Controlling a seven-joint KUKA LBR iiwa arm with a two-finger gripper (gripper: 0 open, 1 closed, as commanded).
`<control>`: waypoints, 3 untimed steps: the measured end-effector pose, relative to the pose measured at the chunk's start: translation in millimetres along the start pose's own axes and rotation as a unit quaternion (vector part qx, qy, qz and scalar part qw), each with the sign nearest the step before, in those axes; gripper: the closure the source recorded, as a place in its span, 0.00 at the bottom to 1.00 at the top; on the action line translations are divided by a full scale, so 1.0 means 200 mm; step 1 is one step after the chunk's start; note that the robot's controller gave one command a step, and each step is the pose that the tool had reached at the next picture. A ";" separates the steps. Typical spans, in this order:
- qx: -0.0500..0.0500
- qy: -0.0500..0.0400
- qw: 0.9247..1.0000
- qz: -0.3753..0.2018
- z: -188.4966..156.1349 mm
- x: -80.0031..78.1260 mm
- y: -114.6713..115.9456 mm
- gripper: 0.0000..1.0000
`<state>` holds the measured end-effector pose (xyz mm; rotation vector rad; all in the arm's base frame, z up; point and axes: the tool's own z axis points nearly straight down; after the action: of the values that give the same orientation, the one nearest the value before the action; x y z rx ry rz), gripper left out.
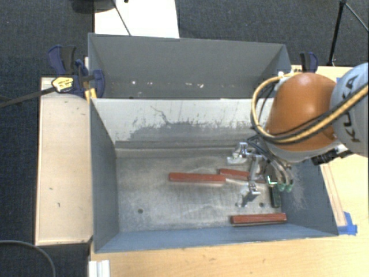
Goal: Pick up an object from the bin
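Left floor of the grey bin (104,160) lies bare; the gripper (252,181) (open or closed, unclear) hangs low at right, over the short red-brown bar (232,172); long bar (196,178) beside it; third bar (258,218) along the front wall.

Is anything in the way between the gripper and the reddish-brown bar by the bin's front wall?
Nothing visible does: only bare bin floor shows between the gripper and the reddish-brown bar.
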<state>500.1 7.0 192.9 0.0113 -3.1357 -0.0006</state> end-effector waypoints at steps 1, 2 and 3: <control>0.000 -0.004 1.000 0.000 -0.02 -0.01 0.00 0.00; -0.002 -0.007 0.998 0.063 0.55 -0.39 -0.07 1.00; -0.002 -0.007 0.998 0.063 0.55 -0.39 -0.07 1.00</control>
<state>576.8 -6.7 81.5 -0.1862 -3.1444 -0.0076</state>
